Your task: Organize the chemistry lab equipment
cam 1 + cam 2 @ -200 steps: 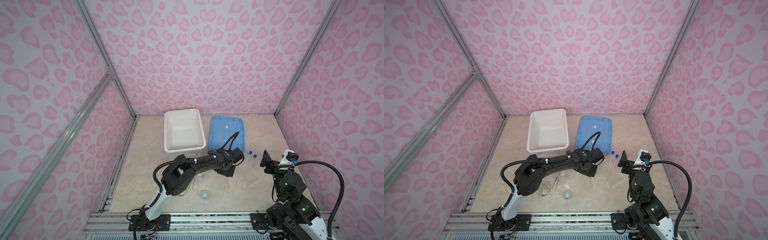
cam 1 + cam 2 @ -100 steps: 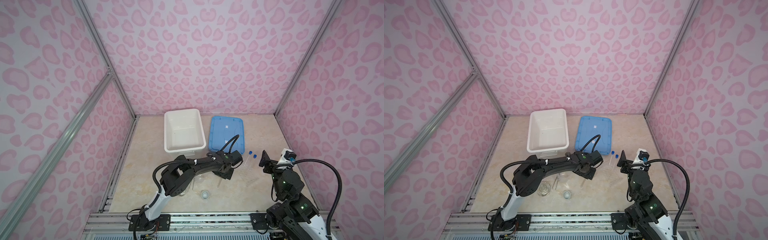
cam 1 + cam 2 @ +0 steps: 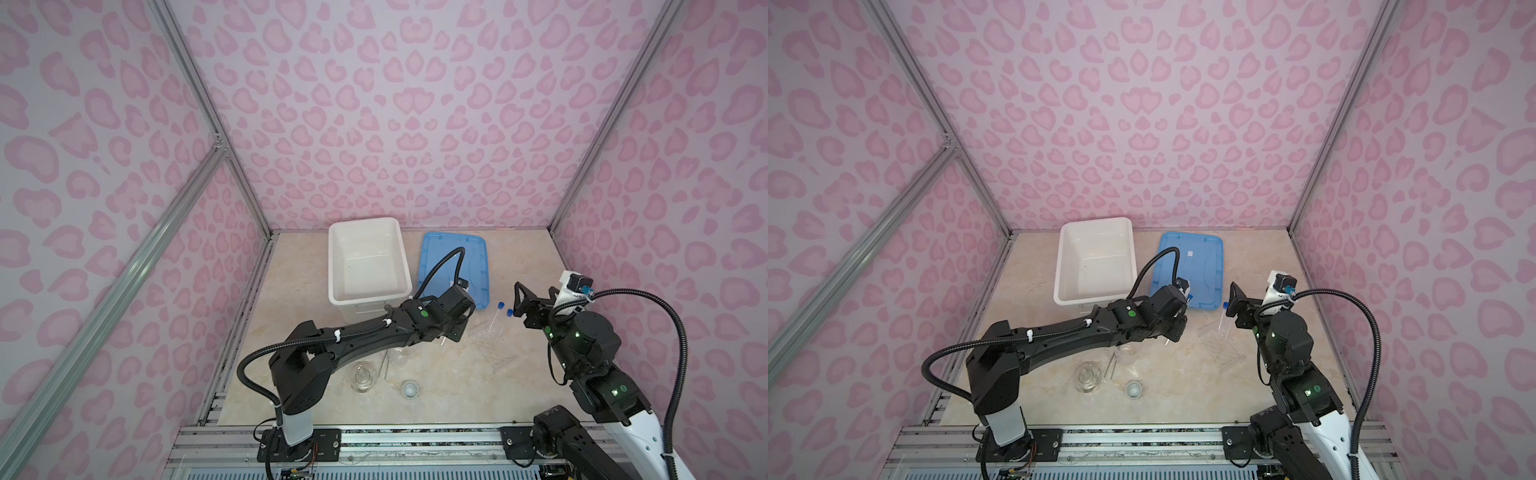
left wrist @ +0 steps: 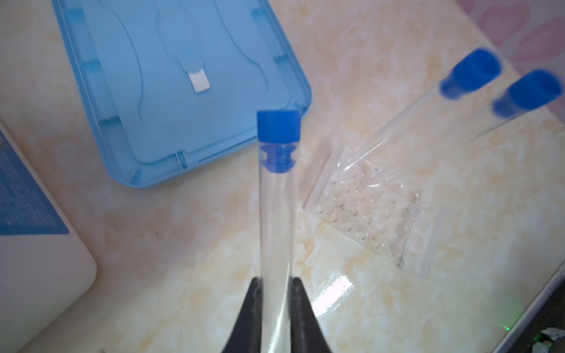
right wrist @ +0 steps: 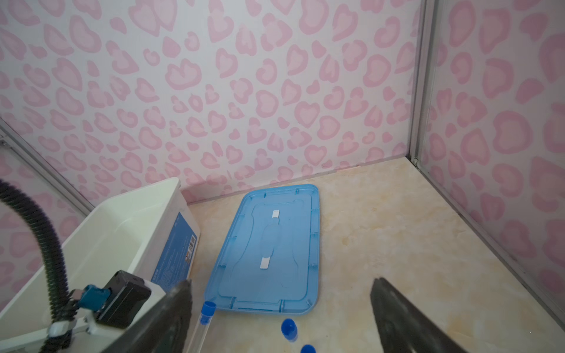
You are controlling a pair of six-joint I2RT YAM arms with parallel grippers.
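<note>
My left gripper (image 4: 276,284) is shut on a clear blue-capped test tube (image 4: 276,198) near its lower end, above the table by the near corner of the blue lid. In both top views its wrist hides the tube except the lower tip (image 3: 444,340). Two more capped test tubes (image 4: 470,73) (image 3: 500,305) stand tilted in the clear rack (image 4: 367,211) (image 3: 492,345). My right gripper (image 3: 532,301) (image 5: 282,281) hangs open just right of those tubes, holding nothing. The flask (image 3: 363,376), beaker (image 3: 399,357), tweezers (image 3: 384,365) and white cup (image 3: 409,389) sit near the front.
The large white bin (image 3: 365,224) stands at the back with the flat blue lid (image 3: 455,249) to its right. My left arm stretches across the middle above the beaker. Pink walls close in both sides, and a metal rail runs along the front.
The left gripper has closed tighter on the test tube and moved up with it, the tube's lower end rising off the table. The right gripper has edged toward the racked tubes.
</note>
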